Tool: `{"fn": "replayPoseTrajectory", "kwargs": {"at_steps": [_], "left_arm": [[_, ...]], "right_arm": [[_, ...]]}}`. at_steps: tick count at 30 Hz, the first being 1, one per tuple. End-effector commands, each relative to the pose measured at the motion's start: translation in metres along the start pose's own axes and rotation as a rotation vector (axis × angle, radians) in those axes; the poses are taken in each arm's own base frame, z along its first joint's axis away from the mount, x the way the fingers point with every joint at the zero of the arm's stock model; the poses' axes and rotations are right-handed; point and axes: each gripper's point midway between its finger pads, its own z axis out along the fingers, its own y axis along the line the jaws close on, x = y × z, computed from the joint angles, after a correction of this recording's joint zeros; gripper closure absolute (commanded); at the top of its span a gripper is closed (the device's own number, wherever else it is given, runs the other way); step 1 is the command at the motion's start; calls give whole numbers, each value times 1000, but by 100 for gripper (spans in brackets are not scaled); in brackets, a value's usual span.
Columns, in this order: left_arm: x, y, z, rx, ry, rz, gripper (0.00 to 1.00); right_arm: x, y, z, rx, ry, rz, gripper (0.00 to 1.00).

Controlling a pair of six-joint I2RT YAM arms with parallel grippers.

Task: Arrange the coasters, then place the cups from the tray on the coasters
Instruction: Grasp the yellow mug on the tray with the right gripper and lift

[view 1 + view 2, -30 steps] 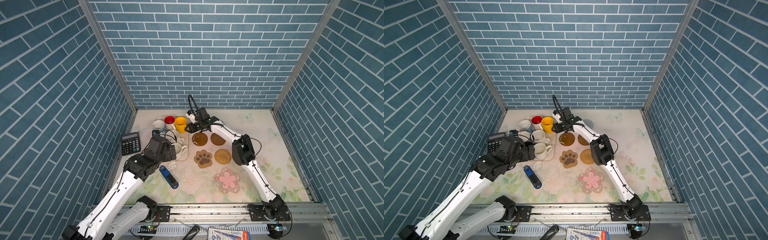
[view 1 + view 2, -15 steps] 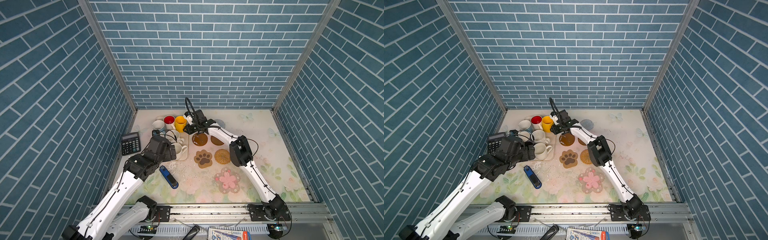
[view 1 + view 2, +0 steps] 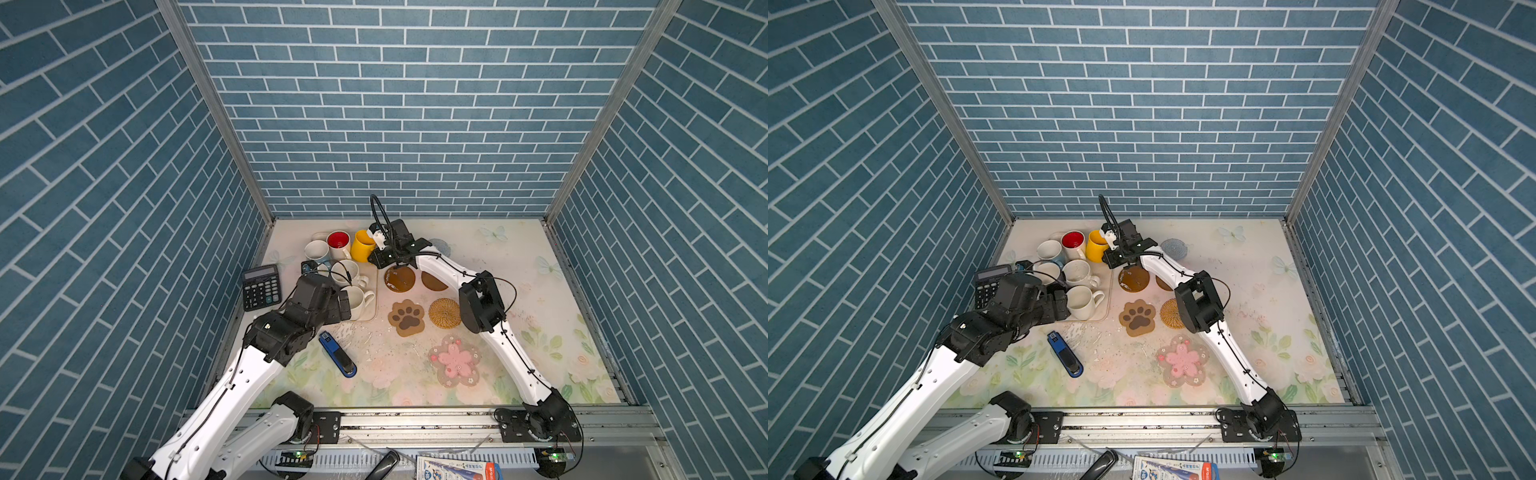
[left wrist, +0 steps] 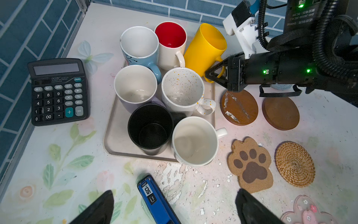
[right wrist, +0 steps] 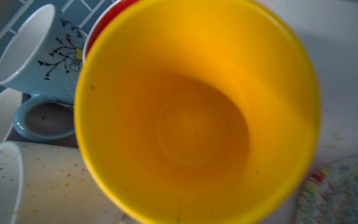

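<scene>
My right gripper (image 4: 215,74) is nearly closed, with one jaw on each side of the handle of the yellow mug (image 3: 360,248). A strip of yellow shows between them, so I take it I have the handle pinched. My left gripper (image 4: 175,207) is spread wide and holds nothing, hanging near the tray's 6 o'clock edge. In both top views the tray (image 4: 116,147) lies toward 10 o'clock on the table. The yellow mug is at the tray's 1 o'clock corner, tight against the red-lined mug (image 4: 170,36) at its 9 o'clock, with the speckled mug (image 4: 182,87) just beside it at 7 o'clock. It is taller than it is wide, so its long axis runs bottom to rim, mouth up and empty. I cannot tell whether it is plumb or leaning a little. Its handle points to about 4 o'clock, toward the nearer brown disc (image 4: 239,107). I judge the mug stiff, smooth-walled and fairly light, likely to chip if knocked against its neighbours. Held by the handle, its weight hangs off to one side, so it may swing or slip. A grip deep on the loop and a straight lift clear of the red-lined mug seem wise.
</scene>
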Motion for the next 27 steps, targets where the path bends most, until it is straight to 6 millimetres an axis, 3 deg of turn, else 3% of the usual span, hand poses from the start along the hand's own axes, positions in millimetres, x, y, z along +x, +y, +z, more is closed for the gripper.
{"fn": "replayPoseTrajectory", "kwargs": {"at_steps": [1, 19, 27], "left_arm": [[3, 8, -7, -18, 5, -8, 1], [0, 19, -32, -41, 3, -3, 1], [-6, 15, -36, -28, 12, 1, 1]], "right_arm": [[-40, 29, -28, -24, -82, -93, 100], [-89, 59, -94, 31, -192, -146, 100], [-94, 53, -129, 117, -223, -167, 100]]}}
